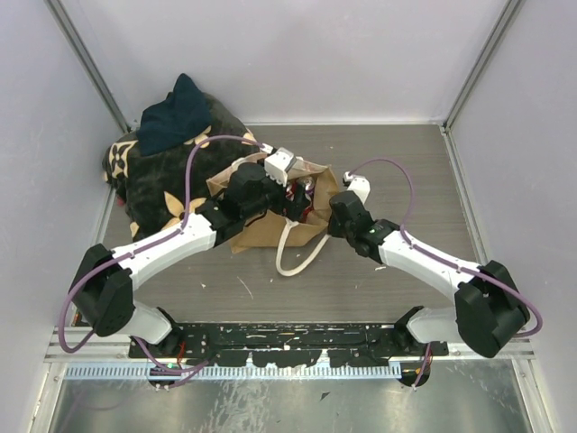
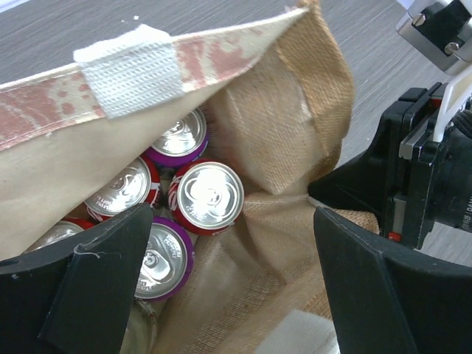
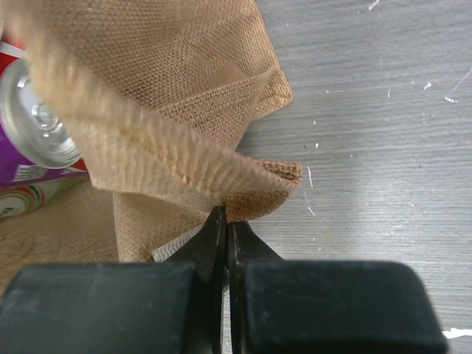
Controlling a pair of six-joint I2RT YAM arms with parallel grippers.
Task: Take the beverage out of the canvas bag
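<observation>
The tan canvas bag (image 1: 270, 227) lies mid-table with a cream handle (image 1: 290, 254) trailing forward. In the left wrist view its mouth (image 2: 295, 133) is open, showing several cans: a red can (image 2: 210, 195) in the middle and purple cans (image 2: 164, 258) beside it. My left gripper (image 2: 228, 295) is open, hovering over the bag's mouth, jaws wide apart, the left finger over the purple can. My right gripper (image 3: 228, 217) is shut on the bag's rim (image 3: 258, 199), pinching the fabric edge. A purple can (image 3: 33, 129) shows inside the bag in the right wrist view.
A black bundle with beige flower prints (image 1: 158, 185) lies at the back left, with a dark blue cloth (image 1: 176, 113) on top. Grey walls enclose the table on three sides. The two grippers are close together over the bag.
</observation>
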